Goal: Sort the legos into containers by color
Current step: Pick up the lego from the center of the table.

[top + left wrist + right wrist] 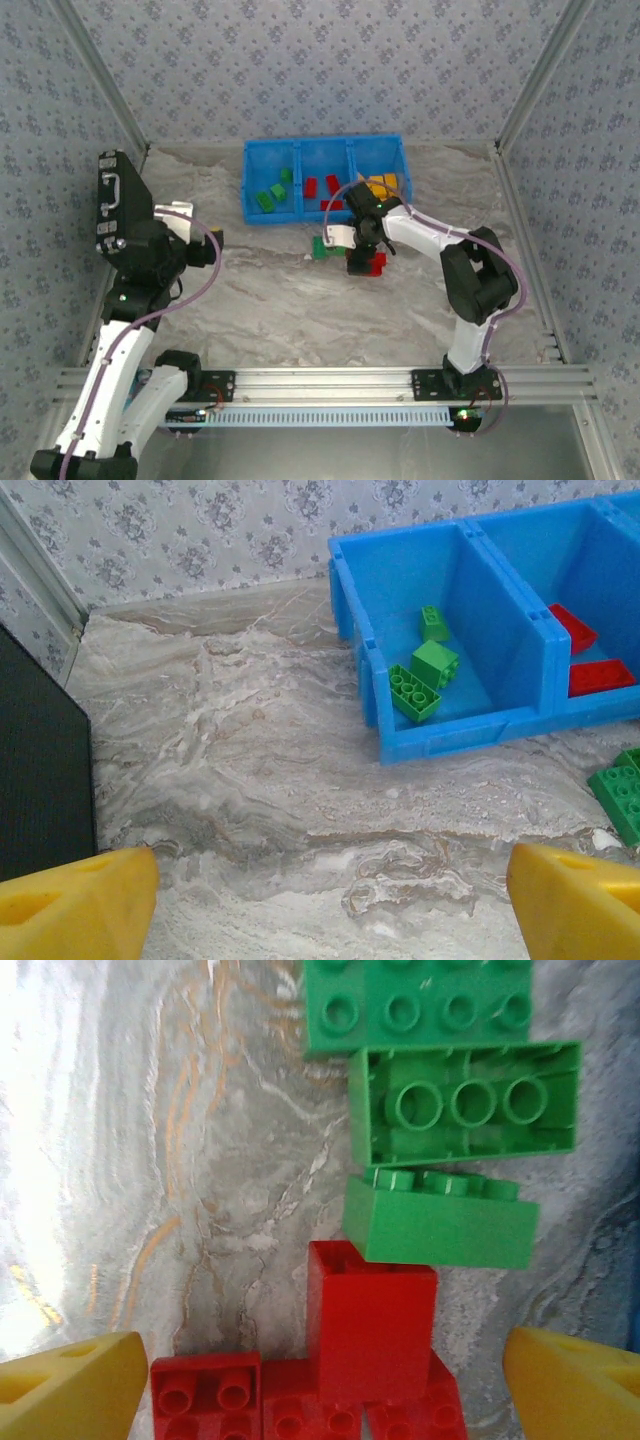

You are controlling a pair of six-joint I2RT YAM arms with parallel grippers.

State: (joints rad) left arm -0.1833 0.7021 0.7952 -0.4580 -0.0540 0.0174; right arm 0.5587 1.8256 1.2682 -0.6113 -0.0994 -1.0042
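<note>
At the left edge of the marbled grey-white table (300, 310), a black hard case with a metal handle (112, 200) stands upright against the patterned wall. Just right of it, the left gripper (330, 905) hangs above the table, well apart from the bin. Its yellow fingertips (75, 905) are spread wide, with only bare table between them.

Near the middle of the far edge lies the long bright blue plastic bin (250, 205), divided into three compartments side by side. The left compartment (410, 570) holds three small green plastic bricks (433, 665). The middle compartment (322, 160) holds red bricks (333, 185), and the right compartment (375, 155) holds orange-yellow bricks (380, 183).

A loose cluster sits on the open table, just in front of the bin's near wall and below the middle and right compartments. On its left are three loose green bricks (455, 1225): one studs up, one upside down with its hollow underside showing, and one lying on its side, all packed close together. Touching that last one are the loose red bricks (370, 1325), a smooth-faced block among several lying studs up.

The right gripper (325, 1390) hangs over this cluster with its jaws wide, a yellow fingertip on either side of the red bricks. The right one is clear of them. The left one is just beside the outermost red brick, and I cannot tell whether it touches. Nothing is gripped.
</note>
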